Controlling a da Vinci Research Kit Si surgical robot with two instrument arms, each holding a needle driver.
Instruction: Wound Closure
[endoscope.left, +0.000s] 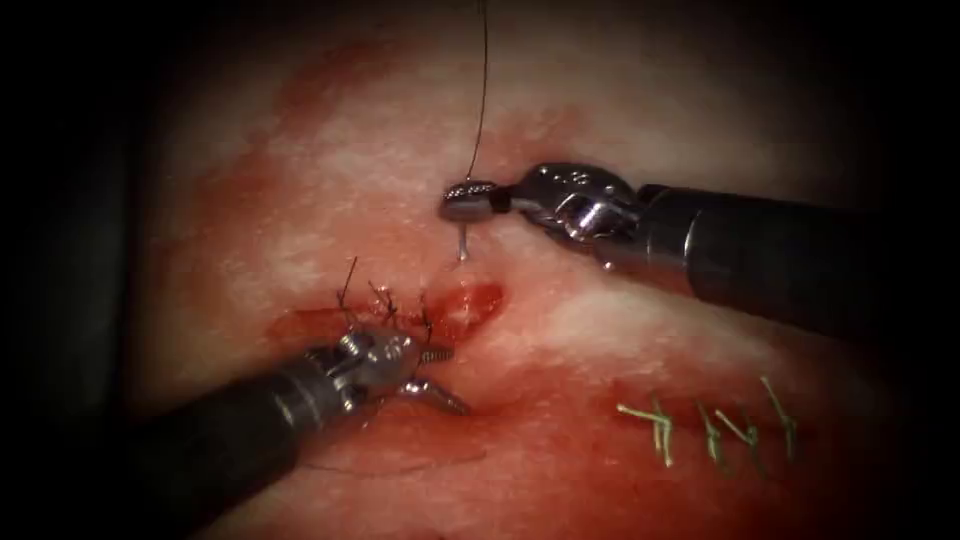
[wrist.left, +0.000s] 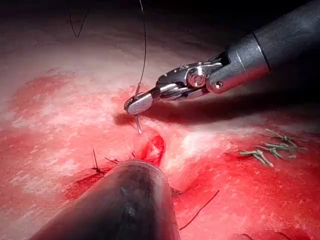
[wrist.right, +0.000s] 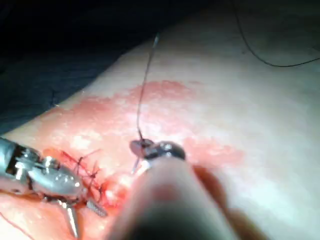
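My right tool (endoscope.left: 468, 200) comes in from the right, its jaws shut on the needle (endoscope.left: 461, 243) near the thread end. The short visible part of the needle points down at the tissue (endoscope.left: 620, 320), just beyond the open right end of the cut (endoscope.left: 476, 299); I cannot tell whether the tip touches. The thread (endoscope.left: 482, 90) rises straight up from those jaws. My left tool (endoscope.left: 445, 378) lies on the near side of the cut, jaws open, holding nothing. The left wrist view shows the right tool (wrist.left: 137, 104), needle (wrist.left: 138, 125) and thread (wrist.left: 144, 50). The right wrist view shows the left tool (wrist.right: 84, 217).
Three dark stitches (endoscope.left: 385, 300) with upright cut ends close the left part of the cut. Several green stitches (endoscope.left: 700, 425) sit in the tissue at the lower right. The skin is stained red around the left tool's shaft (endoscope.left: 230, 425). A loose thread loop (wrist.right: 270, 60) lies on the far tissue.
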